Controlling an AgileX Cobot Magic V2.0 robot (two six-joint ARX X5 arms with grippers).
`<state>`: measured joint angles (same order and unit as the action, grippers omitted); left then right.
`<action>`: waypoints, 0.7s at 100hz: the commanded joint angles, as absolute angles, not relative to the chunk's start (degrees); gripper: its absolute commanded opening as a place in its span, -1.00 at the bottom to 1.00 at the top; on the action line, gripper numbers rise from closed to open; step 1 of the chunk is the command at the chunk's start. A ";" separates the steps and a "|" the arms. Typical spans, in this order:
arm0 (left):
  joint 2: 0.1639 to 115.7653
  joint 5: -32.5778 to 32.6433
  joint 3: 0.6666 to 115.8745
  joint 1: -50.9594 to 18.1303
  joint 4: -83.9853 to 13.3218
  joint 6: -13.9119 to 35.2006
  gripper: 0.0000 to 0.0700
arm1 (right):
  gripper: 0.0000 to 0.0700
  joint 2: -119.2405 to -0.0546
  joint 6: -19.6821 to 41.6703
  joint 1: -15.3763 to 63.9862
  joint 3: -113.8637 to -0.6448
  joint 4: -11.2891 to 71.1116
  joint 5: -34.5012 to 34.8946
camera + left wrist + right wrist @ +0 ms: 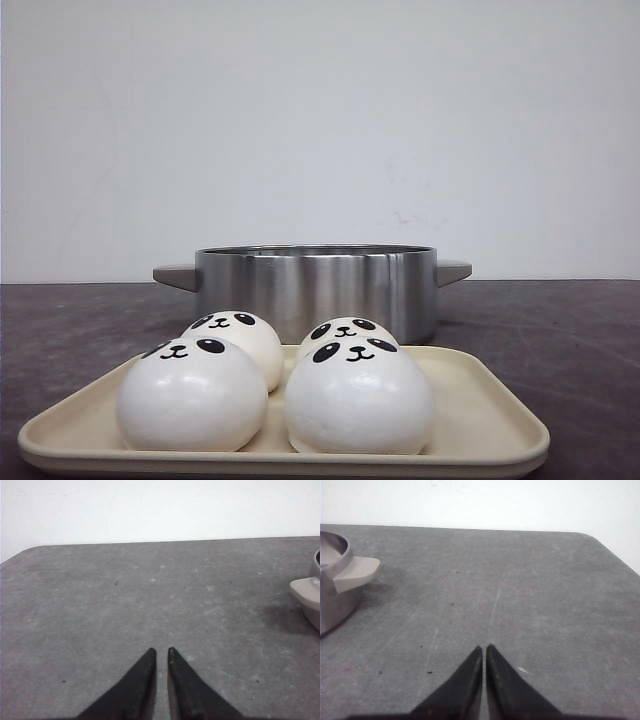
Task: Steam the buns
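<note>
Only the front view shows the buns (275, 385): four glossy white domes with black panda eyes, noses and smiles, packed two by two on a cream, round-cornered tray (490, 425) in the lower centre of the frame. Behind it stands a brushed steel pot (315, 285) with beige lug handles on the mottled grey worktop (570, 330). The wrist views show no buns, only a pot handle at one edge each. The left gripper (161, 651) has its black tapered fingers nearly together, holding nothing; the right gripper (484, 647) is closed and empty too. No writing is legible.
</note>
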<state>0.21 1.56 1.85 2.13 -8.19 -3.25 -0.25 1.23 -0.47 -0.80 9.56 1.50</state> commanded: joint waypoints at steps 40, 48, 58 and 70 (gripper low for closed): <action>0.16 1.54 0.89 2.24 -7.70 -3.38 -0.99 | -0.98 -0.21 0.86 -0.49 -0.64 8.62 1.52; 0.16 1.54 0.89 2.24 -7.70 -3.38 -0.99 | -0.98 -0.21 0.89 -0.51 -0.64 8.54 1.52; 0.16 1.56 0.89 2.24 -7.70 -3.38 -0.99 | -0.98 -0.21 1.54 -0.49 -0.64 8.51 1.54; 0.16 1.45 0.91 2.22 -7.51 -3.01 -0.99 | -0.98 -0.21 1.72 -0.49 -0.64 7.62 1.83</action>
